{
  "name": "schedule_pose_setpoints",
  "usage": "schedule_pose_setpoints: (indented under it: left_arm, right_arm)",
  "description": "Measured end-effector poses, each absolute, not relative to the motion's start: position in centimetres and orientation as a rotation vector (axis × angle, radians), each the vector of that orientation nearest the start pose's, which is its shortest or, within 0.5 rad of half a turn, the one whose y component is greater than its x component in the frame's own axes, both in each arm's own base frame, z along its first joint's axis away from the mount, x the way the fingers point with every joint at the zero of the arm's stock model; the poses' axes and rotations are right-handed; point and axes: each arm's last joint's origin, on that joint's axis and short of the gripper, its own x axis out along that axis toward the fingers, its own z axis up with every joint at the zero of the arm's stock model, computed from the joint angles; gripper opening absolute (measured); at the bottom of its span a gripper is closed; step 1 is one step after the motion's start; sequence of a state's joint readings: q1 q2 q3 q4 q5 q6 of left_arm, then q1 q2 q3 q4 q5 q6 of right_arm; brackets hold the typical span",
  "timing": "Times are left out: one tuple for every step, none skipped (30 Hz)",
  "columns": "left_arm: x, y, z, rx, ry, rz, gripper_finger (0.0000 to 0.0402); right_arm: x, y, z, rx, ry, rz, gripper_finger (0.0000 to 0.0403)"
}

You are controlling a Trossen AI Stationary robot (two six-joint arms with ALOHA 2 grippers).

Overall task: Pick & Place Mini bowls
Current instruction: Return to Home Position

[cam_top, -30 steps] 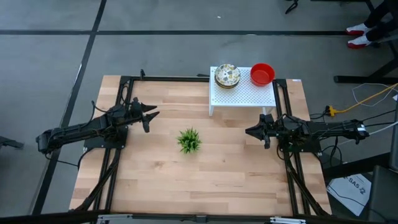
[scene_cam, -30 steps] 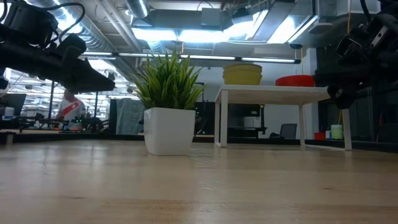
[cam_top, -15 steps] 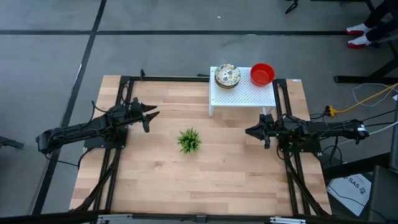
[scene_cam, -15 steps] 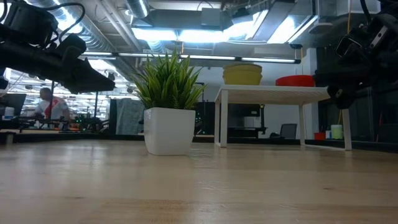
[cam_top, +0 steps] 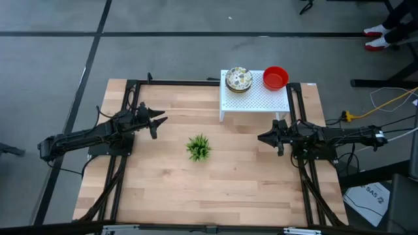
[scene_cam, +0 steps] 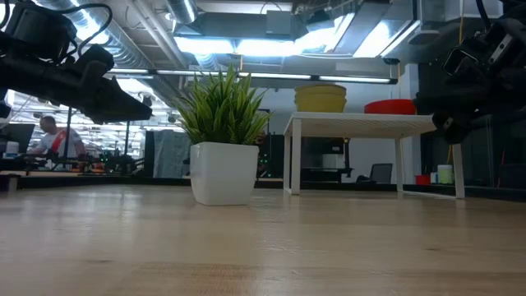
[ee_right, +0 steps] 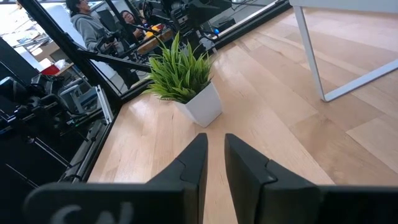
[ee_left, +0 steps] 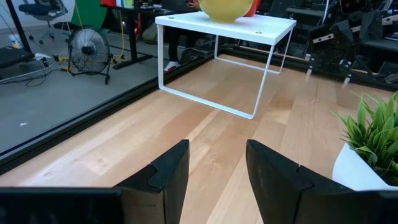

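1. The yellow bowls (cam_top: pixel 238 79) sit stacked at the left end of the shelf (cam_top: pixel 255 101), as seen from above.
2. The red bowls (cam_top: pixel 275 78) sit stacked just beside them at the shelf's right end. How many bowls are in each stack cannot be told.
3. The shelf stands at the far edge of the table (cam_top: pixel 196 189), right of centre.
4. The plant (cam_top: pixel 198 147) stands in its white pot near the table's middle, well apart from the shelf.
5. The left gripper (cam_top: pixel 160 120) hangs above the table's left side, pointing toward the shelf. Its fingers (ee_left: pixel 171 168) are parted with a clear gap and hold nothing.
6. The right gripper (cam_top: pixel 261 138) hangs near the shelf's front right leg, pointing toward the plant. Its fingers (ee_right: pixel 193 155) are all but closed, with a thin slit between them, and hold nothing.
7. A person (scene_cam: pixel 49 136) shows in the room behind the table in the low view.
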State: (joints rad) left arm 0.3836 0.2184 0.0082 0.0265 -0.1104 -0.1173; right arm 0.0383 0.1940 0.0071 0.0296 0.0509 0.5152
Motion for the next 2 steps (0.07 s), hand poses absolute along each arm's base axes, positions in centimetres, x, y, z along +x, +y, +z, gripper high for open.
schedule_pose_setpoints:
  left_arm:
    - [10.02, 4.39, 15.06, -0.140, 0.155, 0.503, 0.0153]
    - [10.02, 4.39, 15.06, -0.140, 0.155, 0.503, 0.0153]
  right_arm:
    - [10.83, 0.27, 15.26, 0.507, 0.151, -0.052, 0.0056]
    - [10.83, 0.27, 15.26, 0.507, 0.151, -0.052, 0.0056]
